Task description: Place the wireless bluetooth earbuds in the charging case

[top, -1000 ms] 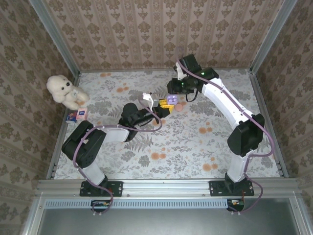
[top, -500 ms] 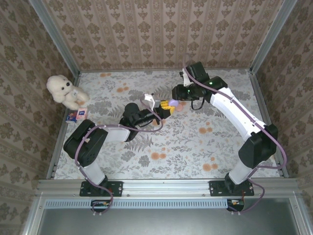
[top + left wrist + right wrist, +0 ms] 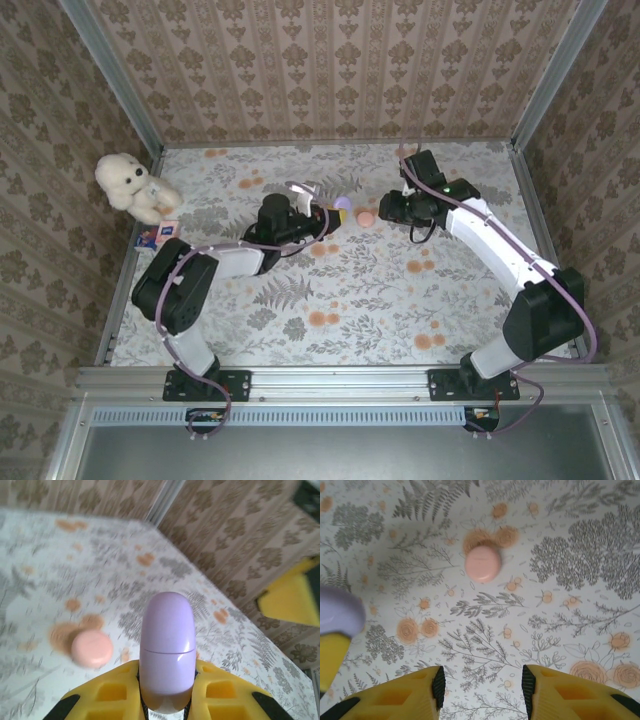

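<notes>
Left claw (image 3: 167, 692) pinches the lilac case (image 3: 167, 645), apparently closed, my right claw (image 3: 480, 685) spread near the pink case (image 3: 483, 563); earbuds already inserted.

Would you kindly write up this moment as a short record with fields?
Left tool: shut on the lilac case
Lilac case: closed, seam visible, sticking out past the yellow fingers
Pink round case: lying flat on the floral cloth, nothing touching it
Right tool: open, empty, hovering over the cloth just short of the pink round case
Bystander: teddy bear at the far left edge
</notes>
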Controlling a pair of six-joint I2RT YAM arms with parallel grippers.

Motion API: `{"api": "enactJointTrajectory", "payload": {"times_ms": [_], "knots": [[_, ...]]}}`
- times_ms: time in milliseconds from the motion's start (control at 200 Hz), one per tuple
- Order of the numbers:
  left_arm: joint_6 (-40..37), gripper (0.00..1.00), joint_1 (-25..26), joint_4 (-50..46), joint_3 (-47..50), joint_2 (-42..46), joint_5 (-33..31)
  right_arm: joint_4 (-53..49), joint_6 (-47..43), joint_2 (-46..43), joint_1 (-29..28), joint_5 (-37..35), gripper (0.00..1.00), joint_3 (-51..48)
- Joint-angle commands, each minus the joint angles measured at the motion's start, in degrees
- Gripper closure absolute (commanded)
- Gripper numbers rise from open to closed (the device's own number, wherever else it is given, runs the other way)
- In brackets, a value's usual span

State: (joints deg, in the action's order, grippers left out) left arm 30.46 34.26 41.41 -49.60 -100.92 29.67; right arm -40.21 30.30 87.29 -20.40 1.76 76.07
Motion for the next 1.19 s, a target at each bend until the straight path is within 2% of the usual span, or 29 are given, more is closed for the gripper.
{"api": "enactJointTrajectory", "payload": {"times_ms": [0,120,235,385,565,585,635,670,685,845,930,950,995,1050,1115,1190], "knots": [[5.4,1.00,-0.3,-14.7,-3.0,-3.2,-1.4,2.6,2.0,-1.9,-0.1,-1.3,0.52,-1.7],[6.7,1.00,-0.8,-21.4,-6.1,-6.8,-2.2,3.1,2.3,-1.8,-0.2,-1.4,0.52,-2.3],[9.0,1.00,-1.5,-22.9,-7.2,-10.1,-1.9,3.3,2.2,-1.8,-0.1,-1.5,0.52,-2.6],[10.6,0.89,-2.3,-23.2,-7.0,-12.0,-2.2,3.3,2.0,-2.0,-0.1,-1.6,0.52,-2.9],[10.6,0.60,-3.0,-25.7,-6.8,-11.5,-3.9,3.3,1.8,-2.5,0.1,-1.4,0.49,-2.8],[10.6,0.50,-3.1,-26.2,-6.7,-11.3,-4.3,3.3,1.7,-2.5,0.1,-1.3,0.48,-2.7],[10.4,0.34,-3.2,-27.5,-6.8,-10.4,-5.2,3.1,1.6,-2.6,0.3,-1.0,0.46,-2.5],[10.2,0.05,-3.3,-28.7,-6.7,-9.6,-5.8,2.9,1.4,-2.9,0.3,-0.6,0.44,-2.3],[10.0,0.01,-3.4,-29.2,-6.8,-9.3,-6.0,2.8,1.4,-3.0,0.4,-0.6,0.43,-2.2],[7.9,0.00,-4.6,-36.5,-6.6,-3.7,-9.0,1.7,0.9,-4.6,1.0,0.1,0.32,-1.7],[6.5,0.00,-5.9,-40.0,-5.8,0.8,-10.8,1.4,0.8,-6.2,1.5,-0.9,0.16,-2.4],[6.3,0.00,-6.3,-40.7,-5.5,2.1,-11.3,1.4,0.7,-6.7,1.7,-1.3,0.06,-2.7],[5.2,0.00,-7.2,-41.9,-4.7,5.1,-12.5,1.7,0.6,-7.2,2.1,-2.4,0.01,-3.5],[3.4,0.00,-7.7,-43.6,-4.1,9.3,-14.9,2.3,0.4,-9.4,2.6,-4.4,0.00,-4.6],[0.3,0.00,-10.7,-45.1,-3.7,14.3,-17.9,2.9,0.0,-10.5,2.8,-8.2,0.00,-5.9],[-5.6,0.00,-11.6,-45.5,-3.0,19.9,-24.2,5.0,-1.1,-11.8,2.9,-14.3,0.00,-8.2]]}}
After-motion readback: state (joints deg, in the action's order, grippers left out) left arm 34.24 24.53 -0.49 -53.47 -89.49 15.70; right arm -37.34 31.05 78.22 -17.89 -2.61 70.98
